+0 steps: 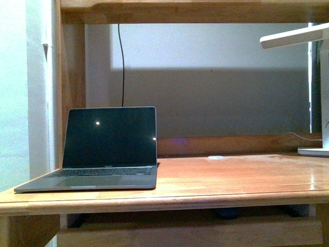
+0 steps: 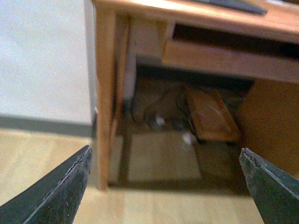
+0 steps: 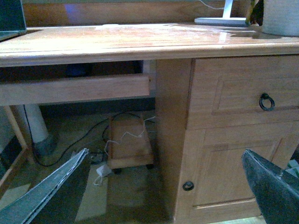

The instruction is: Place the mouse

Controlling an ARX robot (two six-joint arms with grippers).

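The mouse is partly in view on the tray just below the desktop. On the wooden desk [image 1: 226,177] an open laptop [image 1: 105,149] with a dark screen stands at the left. Neither arm shows in the front view. My left gripper [image 2: 166,156] is open and empty, held low in front of the desk's left leg [image 2: 105,93], facing the space under the desk. My right gripper [image 3: 166,156] is also open and empty, below the desktop edge [image 3: 140,51] and facing the drawer cabinet [image 3: 229,140].
A small white flat disc [image 1: 216,157] lies at the back middle of the desk. A white lamp [image 1: 313,92] stands at the right end. Under the desk sit a wooden rolling stand [image 3: 131,144] and loose cables [image 3: 70,144]. A shelf board [image 1: 190,10] spans overhead.
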